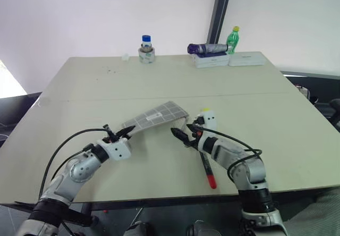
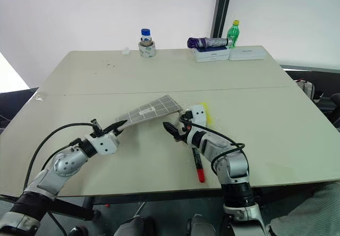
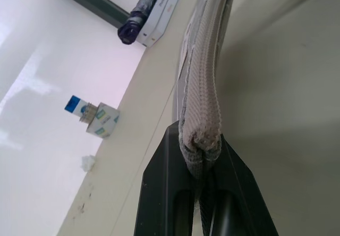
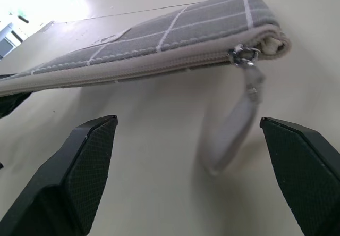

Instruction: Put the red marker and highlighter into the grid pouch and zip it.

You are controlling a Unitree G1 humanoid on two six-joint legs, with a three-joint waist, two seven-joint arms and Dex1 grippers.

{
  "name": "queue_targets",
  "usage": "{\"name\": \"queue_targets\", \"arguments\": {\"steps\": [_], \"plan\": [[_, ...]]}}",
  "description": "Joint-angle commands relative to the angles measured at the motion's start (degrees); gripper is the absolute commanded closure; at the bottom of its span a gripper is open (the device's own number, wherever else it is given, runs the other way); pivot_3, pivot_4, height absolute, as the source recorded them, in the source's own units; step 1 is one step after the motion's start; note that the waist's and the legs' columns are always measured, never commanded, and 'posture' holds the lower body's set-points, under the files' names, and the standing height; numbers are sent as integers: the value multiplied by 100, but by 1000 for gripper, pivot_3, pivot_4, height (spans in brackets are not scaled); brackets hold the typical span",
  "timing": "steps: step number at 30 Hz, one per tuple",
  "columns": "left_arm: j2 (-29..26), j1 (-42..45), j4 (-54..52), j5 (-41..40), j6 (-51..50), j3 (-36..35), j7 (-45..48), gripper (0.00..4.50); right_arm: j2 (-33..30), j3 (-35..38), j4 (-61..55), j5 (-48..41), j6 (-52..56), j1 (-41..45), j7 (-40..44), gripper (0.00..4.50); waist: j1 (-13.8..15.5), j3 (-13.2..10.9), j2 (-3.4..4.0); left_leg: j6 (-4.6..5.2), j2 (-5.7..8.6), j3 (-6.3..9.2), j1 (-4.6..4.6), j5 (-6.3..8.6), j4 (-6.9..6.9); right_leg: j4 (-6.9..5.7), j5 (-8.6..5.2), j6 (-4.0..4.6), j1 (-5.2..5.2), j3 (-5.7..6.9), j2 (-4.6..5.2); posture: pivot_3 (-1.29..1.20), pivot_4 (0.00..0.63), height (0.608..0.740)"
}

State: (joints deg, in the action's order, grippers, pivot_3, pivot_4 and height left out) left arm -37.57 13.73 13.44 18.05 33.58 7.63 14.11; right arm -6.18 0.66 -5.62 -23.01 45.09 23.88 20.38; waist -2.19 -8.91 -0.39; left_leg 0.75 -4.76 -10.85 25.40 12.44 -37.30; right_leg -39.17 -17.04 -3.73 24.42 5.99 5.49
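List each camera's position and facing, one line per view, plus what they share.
Head pair: look forward and down over the table; both arms show, left gripper and right gripper.
Left wrist: sits behind that arm's jaws, shut on the grid pouch edge, facing far-edge clutter.
Right wrist: looks between open jaws at the pouch's zipper pull cord.
Shared: the grid pouch appears in every view.

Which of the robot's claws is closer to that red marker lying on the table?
The right claw. Its arm passes right over the red marker, while the left claw is farther off, clamped on one end of the grid pouch.
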Motion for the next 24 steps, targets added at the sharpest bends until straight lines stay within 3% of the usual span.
{"name": "queue_targets", "arguments": {"steps": [1,7,9,16,20,24], "plan": [[4,13,-261,-78,-56,-203,0,4500,148,75,78,-39,-167,215,-116,43,2,0,0,1,0,0,0,0,0,0,0,0,0,0,0,0,150,740],[67,-2,-354,-84,-90,-193,38,4500,239,166,384,-11,-368,414,-176,43,-7,0,0,1,0,0,0,1,2,0,0,0,0,0,0,0,150,740],[88,-6,-353,-80,-107,-201,44,4500,213,111,464,46,-453,434,-144,888,-7,0,0,1,0,1,0,1,3,0,0,0,0,0,0,0,150,740],[119,-10,-341,-66,-163,-219,35,4500,73,-41,390,142,-571,337,-43,4461,-14,0,0,1,0,1,0,1,4,1,0,0,0,0,0,0,150,740],[144,-67,-370,-58,-216,-201,54,4500,-758,-986,224,1131,-1228,371,348,4461,-11,0,0,8,2,0,0,5,3,4,0,0,1,0,4,0,150,740],[256,-86,-375,25,-300,-118,32,4500,-736,-1428,92,1244,-1369,534,613,4461,-43,0,0,28,-3,1,-2,17,8,4,0,0,2,0,-1,0,150,740]]}}
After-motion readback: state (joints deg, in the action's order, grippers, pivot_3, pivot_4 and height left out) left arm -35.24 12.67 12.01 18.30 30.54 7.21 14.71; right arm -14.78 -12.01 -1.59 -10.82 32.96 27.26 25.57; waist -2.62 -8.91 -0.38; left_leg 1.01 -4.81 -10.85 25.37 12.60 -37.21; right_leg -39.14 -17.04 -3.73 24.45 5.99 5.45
